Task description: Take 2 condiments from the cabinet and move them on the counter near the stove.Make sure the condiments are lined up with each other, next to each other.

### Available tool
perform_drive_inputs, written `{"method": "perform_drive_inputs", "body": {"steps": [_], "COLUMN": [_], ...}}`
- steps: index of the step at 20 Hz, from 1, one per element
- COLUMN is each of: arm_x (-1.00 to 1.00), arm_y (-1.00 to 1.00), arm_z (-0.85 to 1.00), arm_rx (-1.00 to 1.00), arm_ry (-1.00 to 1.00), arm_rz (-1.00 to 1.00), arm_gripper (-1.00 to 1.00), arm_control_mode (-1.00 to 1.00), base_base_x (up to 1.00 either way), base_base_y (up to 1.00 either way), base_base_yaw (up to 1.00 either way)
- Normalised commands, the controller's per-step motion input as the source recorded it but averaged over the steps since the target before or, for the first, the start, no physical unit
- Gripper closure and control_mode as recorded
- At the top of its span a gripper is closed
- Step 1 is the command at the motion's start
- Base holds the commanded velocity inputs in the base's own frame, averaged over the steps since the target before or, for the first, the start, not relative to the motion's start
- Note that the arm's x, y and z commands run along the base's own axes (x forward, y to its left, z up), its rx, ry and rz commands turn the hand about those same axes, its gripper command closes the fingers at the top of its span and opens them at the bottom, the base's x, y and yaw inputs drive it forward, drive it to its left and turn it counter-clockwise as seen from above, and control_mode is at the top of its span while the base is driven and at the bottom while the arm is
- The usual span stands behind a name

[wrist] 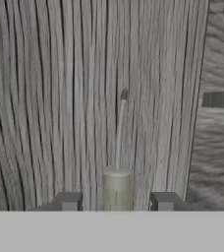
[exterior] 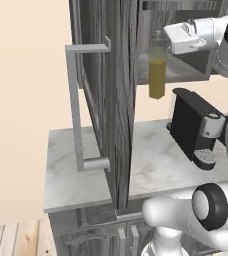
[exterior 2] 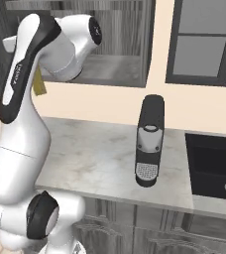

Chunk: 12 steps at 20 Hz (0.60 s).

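The gripper [wrist: 117,202] was clamped on the olive-yellow bottle [exterior: 157,75] — in the hand view its two dark fingertips [wrist: 69,201] stood on either side of the bottle's pale cap, with the thin pointed nozzle running up from between them against the wood grain. From the left base view the hand came in from the right at the bottle's top, and the yellow body hung below it, upright, in the air. The bottle sat just in front of the open cabinet [exterior: 186,70], level with its lower shelf and well above the counter [exterior: 151,165]. Whether its base had cleared the shelf edge was hard to judge from this angle. The cabinet door [exterior: 118,100] stood swung out toward the camera, its long bar handle [exterior: 76,105] on the left. Below and to the right, a black coffee machine [exterior 2: 149,141] stood on the counter, with a dark sink [exterior 2: 214,166] beyond it.
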Motion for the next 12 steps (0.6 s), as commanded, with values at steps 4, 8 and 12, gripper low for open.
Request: {"method": "perform_drive_inputs", "body": {"steps": [4, 8, 12], "arm_x": [-0.41, -0.16, -0.10], "arm_y": [-0.74, -0.65, -0.60], "arm_z": [-0.42, -0.56, -0.50], "arm_rx": [-0.12, -0.12, -0.06], "arm_ry": [0.02, 0.07, 0.17], "arm_rz": [-0.14, -0.18, -0.19], "arm_gripper": [1.00, 1.00, 1.00], "arm_control_mode": [-1.00, -1.00, -1.00], "base_base_x": [0.00, 0.00, 0.00], "base_base_y": [0.00, 0.00, 0.00], "base_base_yaw": [0.00, 0.00, 0.00]}}
